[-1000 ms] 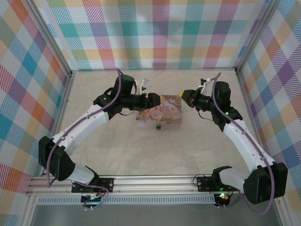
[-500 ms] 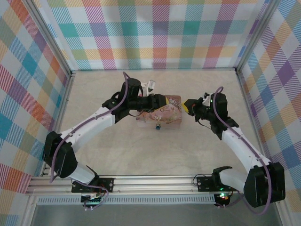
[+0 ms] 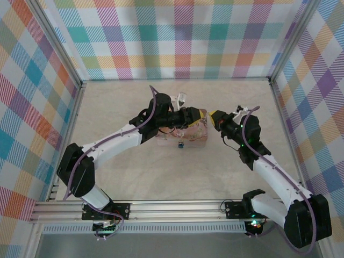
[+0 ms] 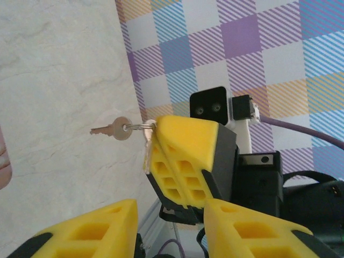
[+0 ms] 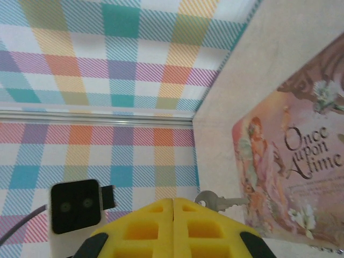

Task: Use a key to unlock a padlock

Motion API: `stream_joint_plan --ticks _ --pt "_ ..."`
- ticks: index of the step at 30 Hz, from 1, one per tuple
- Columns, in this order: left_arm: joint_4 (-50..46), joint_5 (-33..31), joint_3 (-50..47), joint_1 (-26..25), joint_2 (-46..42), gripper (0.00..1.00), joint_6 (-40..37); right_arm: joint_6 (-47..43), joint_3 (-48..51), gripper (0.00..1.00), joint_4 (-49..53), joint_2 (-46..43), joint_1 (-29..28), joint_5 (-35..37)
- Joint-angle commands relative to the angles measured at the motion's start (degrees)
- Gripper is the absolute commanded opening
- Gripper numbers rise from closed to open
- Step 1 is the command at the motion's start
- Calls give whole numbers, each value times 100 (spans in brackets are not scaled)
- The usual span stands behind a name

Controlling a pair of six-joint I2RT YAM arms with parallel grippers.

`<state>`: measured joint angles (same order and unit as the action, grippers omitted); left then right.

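Observation:
The tiny blue padlock (image 3: 181,144) hangs at the front side of the pink flowered tin (image 3: 189,134). My right gripper (image 3: 214,117) is just right of the tin and shut, its yellow fingers (image 4: 183,153) pressed together on the key ring. The small silver key (image 4: 112,129) sticks out sideways from the tips, and it also pokes past the pads as the key (image 5: 221,201) in the right wrist view. My left gripper (image 3: 198,114) reaches over the tin's back right corner, facing the right gripper. Its jaws (image 4: 169,209) stand apart with nothing between them.
The tin (image 5: 295,177) lies flat on the pale stone-look table (image 3: 134,172). Plaid walls close in the back and both sides. The two arms nearly meet above the tin's right end.
My left arm has swung right across the tin toward the right gripper, and its jaws have narrowed. The right gripper has shifted slightly down with the key.

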<state>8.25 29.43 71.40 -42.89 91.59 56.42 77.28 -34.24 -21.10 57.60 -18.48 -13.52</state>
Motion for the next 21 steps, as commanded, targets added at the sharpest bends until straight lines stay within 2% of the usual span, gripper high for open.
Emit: stream_joint_plan --ticks 1,14,18,21 --pt "527 51 22 -116 183 36 283 -72 51 0 -433 -100 -63 208" --pt "795 10 217 -197 438 31 475 -121 84 0 -552 -74 -94 183" --pt "1064 -72 142 -200 390 38 545 -116 170 0 -527 -116 -94 200" --pt "1033 -95 190 -194 411 39 534 -108 194 0 -565 -140 -91 170"
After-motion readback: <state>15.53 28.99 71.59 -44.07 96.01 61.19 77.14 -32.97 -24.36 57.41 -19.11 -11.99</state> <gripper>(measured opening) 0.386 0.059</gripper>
